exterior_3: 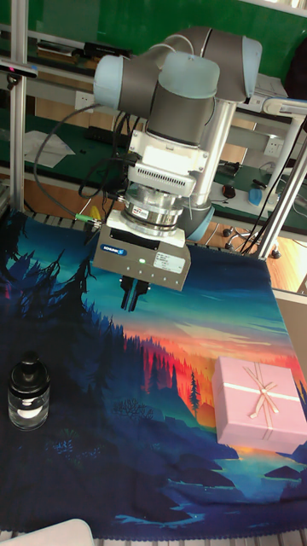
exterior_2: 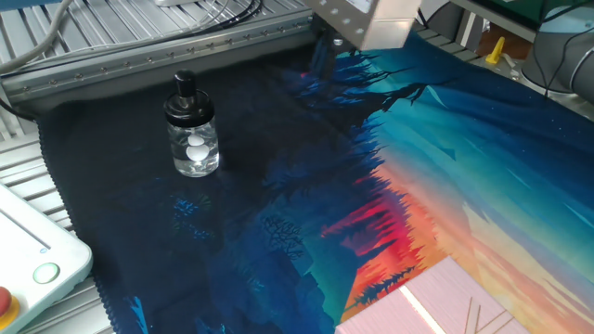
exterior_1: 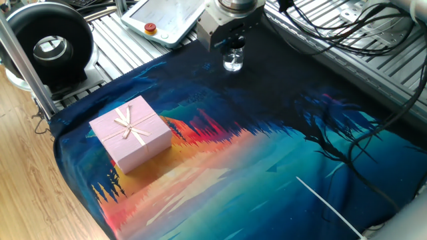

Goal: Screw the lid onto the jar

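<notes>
The jar [exterior_2: 194,148], a tiny clear glass bottle, stands upright on the dark part of the cloth, with the black lid [exterior_2: 184,96] sitting on its neck. The other views show the jar [exterior_1: 233,62] [exterior_3: 28,404] and its lid [exterior_3: 31,372] as well. My gripper [exterior_3: 134,299] hangs above the cloth, raised clear of the jar and off to its side. Its fingers are slightly apart and hold nothing. In one fixed view the gripper [exterior_1: 228,41] sits partly in front of the jar.
A pink gift box [exterior_1: 131,132] [exterior_3: 258,403] stands on the bright part of the painted cloth [exterior_1: 280,167]. A teach pendant [exterior_1: 167,17] and a black round device [exterior_1: 50,43] lie beyond the cloth's edge. Cables [exterior_1: 347,27] run along the metal table.
</notes>
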`<move>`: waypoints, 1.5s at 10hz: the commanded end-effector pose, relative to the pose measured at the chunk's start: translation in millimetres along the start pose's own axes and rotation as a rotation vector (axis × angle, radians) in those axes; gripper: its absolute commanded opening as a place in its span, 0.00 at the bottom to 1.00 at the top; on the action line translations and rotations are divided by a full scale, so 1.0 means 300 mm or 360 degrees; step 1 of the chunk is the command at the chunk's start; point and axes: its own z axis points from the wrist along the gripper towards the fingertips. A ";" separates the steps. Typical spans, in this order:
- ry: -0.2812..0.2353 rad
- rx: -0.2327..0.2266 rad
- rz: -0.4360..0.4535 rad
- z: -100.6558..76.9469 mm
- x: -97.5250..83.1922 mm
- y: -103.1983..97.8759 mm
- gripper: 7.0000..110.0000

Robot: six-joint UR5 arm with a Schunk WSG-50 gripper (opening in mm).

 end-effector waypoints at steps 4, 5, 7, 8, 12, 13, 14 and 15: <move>-0.0088 -0.0006 0.0014 -0.006 -0.045 0.000 0.00; -0.0096 -0.0021 0.0003 -0.007 -0.049 0.008 0.00; -0.0097 -0.0027 -0.0021 -0.007 -0.050 0.012 0.00; -0.0094 -0.0054 -0.0053 -0.005 -0.087 0.011 0.00; -0.0213 -0.0073 -0.0114 0.059 -0.344 -0.112 0.00; -0.0183 -0.0057 -0.0117 0.054 -0.350 -0.141 0.00; -0.0181 -0.0042 -0.0126 0.051 -0.373 -0.153 0.00; -0.0214 -0.0059 -0.0121 0.055 -0.393 -0.140 0.00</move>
